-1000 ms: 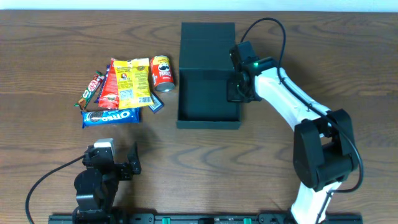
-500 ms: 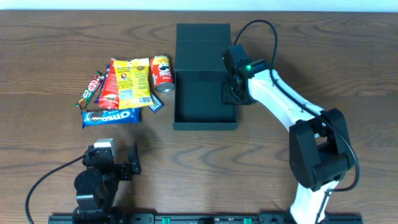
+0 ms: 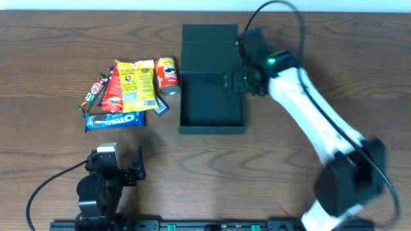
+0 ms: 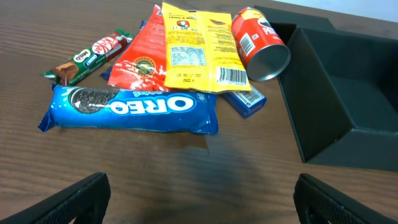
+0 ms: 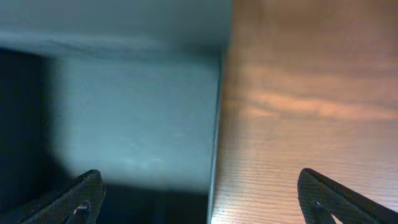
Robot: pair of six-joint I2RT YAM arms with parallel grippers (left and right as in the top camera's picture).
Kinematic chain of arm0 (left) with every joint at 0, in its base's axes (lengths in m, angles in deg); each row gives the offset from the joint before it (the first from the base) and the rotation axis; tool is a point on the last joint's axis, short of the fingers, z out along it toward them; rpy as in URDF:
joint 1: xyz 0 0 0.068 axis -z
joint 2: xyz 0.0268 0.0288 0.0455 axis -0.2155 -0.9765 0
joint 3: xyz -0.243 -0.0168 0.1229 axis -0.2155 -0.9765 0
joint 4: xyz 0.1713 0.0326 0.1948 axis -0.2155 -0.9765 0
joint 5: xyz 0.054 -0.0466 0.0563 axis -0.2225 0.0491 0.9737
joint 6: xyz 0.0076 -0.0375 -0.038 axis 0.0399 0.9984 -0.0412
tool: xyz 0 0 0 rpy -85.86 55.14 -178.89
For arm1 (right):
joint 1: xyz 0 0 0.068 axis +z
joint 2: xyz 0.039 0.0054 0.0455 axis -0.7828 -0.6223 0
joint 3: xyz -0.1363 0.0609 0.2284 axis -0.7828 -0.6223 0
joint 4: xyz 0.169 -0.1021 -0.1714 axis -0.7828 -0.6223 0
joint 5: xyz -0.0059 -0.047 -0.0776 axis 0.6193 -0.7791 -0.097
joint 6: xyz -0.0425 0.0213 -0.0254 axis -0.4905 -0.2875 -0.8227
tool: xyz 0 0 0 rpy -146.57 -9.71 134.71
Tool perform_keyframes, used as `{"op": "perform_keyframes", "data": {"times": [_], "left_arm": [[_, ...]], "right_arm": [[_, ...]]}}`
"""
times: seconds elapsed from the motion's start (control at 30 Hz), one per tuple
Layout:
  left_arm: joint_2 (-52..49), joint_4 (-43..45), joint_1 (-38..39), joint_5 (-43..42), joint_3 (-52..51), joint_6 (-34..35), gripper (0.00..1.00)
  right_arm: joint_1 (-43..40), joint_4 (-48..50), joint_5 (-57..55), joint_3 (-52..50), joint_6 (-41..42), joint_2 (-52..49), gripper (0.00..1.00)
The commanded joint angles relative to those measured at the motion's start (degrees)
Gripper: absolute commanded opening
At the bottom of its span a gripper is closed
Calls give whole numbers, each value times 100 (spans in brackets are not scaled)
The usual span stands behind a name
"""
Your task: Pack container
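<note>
Shows the container (image 3: 212,96) mid-surface (image 3: 192,167), flap lid laid open on the far side; finds right claw (image 5: 202,199) spread wide over its right wall, gripping nothing; finds left claw (image 4: 202,196) agape near left, facing snacks (image 3: 125,93).

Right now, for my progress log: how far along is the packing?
Done: the container lies open beside the snacks, and looks empty. In hand: nothing; the right tool stands open over its right wall, the left tool open near the Oreo pack. Left: every snack, Pringles can included, lies on the table.
</note>
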Motion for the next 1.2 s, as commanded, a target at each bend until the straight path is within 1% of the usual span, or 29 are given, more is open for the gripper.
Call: {"op": "perform_keyframes", "data": {"times": [0.0, 0.07, 0.17, 0.27, 0.33, 0.4, 0.47, 0.53, 0.57, 0.63, 0.73, 0.77, 0.83, 0.87, 0.9, 1.0, 1.07, 1.17], "left_arm": [[37, 0, -35, 20, -90, 85, 95], [37, 0, -35, 20, -90, 85, 95], [37, 0, -35, 20, -90, 85, 95], [37, 0, -35, 20, -90, 85, 95], [37, 28, -35, -2, -90, 138, 95], [37, 17, -35, -319, -90, 568, 95], [37, -7, -35, -988, -83, 1445, 95], [37, -109, -35, -2033, -57, 2448, 96], [37, -85, -35, -2260, -57, 2636, 96], [37, -72, -35, -2229, -57, 2804, 96], [37, -17, -35, -2365, -57, 3440, 95], [37, 120, -35, -2566, -57, 3425, 95], [35, 684, -35, -3134, -55, 3056, 96], [28, 931, -35, -3287, -39, 2953, 96], [20, 1029, -35, -3263, -9, 2953, 96], [-142, 1071, -35, -2804, 251, 2745, 96], [-424, 1043, -35, -2441, 518, 2433, 96], [-1169, 933, -35, -1825, 1071, 1777, 96]], "right_arm": [[-37, 33, -81, 190, -345, 815, 99], [-37, 7, -76, 190, -538, 1165, 99], [-37, -94, -26, 190, -566, 1615, 99], [-37, -319, 37, 190, -597, 1910, 99], [-37, -531, 170, 190, -848, 2046, 99], [-35, -743, 249, 190, -960, 2146, 99], [-24, -960, 247, 190, -975, 2218, 99], [-24, -1132, 249, 188, -973, 2249, 99], [-24, -1198, 249, 188, -975, 2251, 99], [-15, -1338, 249, 188, -973, 2251, 99], [-15, -1460, 249, 188, -975, 2251, 99], [-15, -1488, 249, 188, -975, 2251, 99], [-15, -1537, 249, 188, -981, 2253, 99], [-15, -1537, 278, 188, -1060, 2253, 99], [-15, -1530, 330, 188, -1163, 2253, 99], [-15, -1510, 470, 188, -1392, 2253, 99], [-15, -1480, 509, 188, -1502, 2253, 99], [-17, -1311, 507, 177, -1779, 2247, 99]]}}
